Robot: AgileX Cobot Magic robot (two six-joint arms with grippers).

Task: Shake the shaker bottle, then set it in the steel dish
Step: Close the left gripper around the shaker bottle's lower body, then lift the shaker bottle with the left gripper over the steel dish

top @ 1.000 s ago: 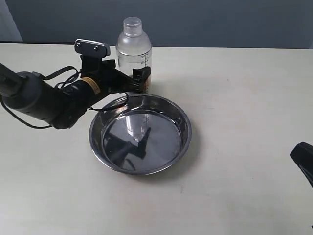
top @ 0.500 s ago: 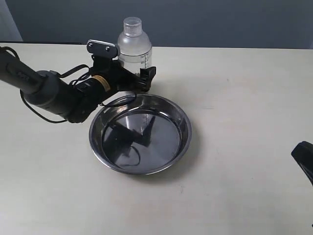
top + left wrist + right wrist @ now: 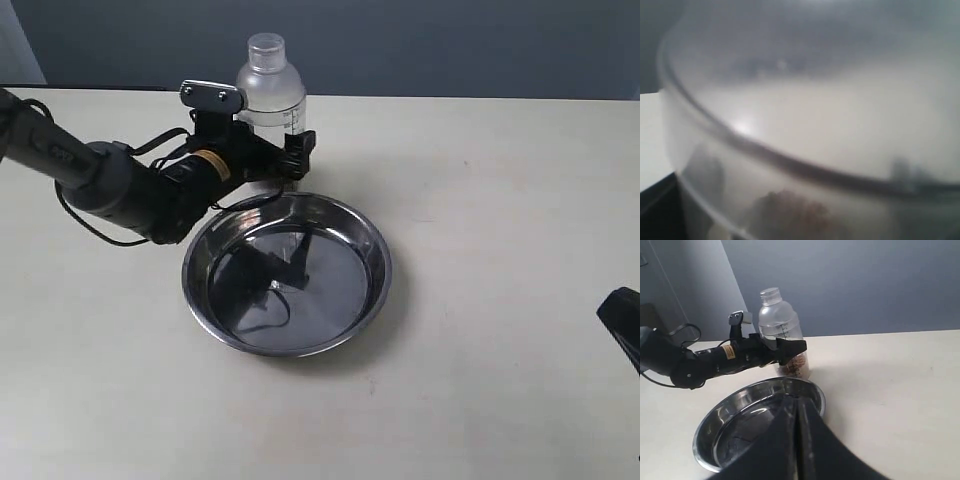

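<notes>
Clearly, my left gripper (image 3: 288, 160) was starting to close around the shaker bottle (image 3: 270, 88) at upper centre, brown grains (image 3: 794, 365) in its base. Just below it sat the steel dish (image 3: 378, 262). My right gripper (image 3: 797, 415) was closed.

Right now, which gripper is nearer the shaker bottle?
Left. The left gripper straddles the shaker bottle at mid-body; the right gripper sits far off at the exterior view's right edge, beyond the steel dish.
</notes>
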